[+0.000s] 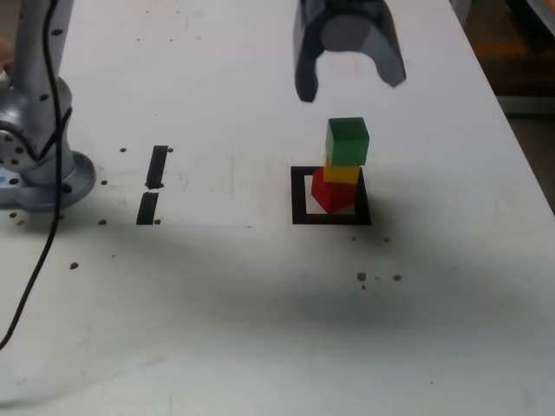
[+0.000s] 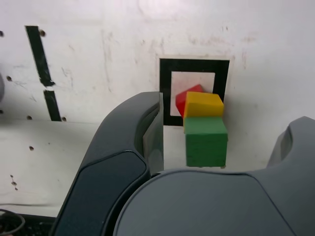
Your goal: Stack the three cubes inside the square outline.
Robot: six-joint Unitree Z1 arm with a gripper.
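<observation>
Where the square outline [image 1: 300,196] frames red cube [image 1: 327,192], yellow cube [image 1: 342,174], green cube [image 1: 348,141] stacked.

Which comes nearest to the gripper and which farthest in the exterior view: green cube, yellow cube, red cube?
The gripper hangs open above the stack.
1. Green cube: top of the stack, directly below the gripper.
2. Yellow cube: middle, under the green one.
3. Red cube: bottom, turned at an angle, resting inside the square outline.
</observation>
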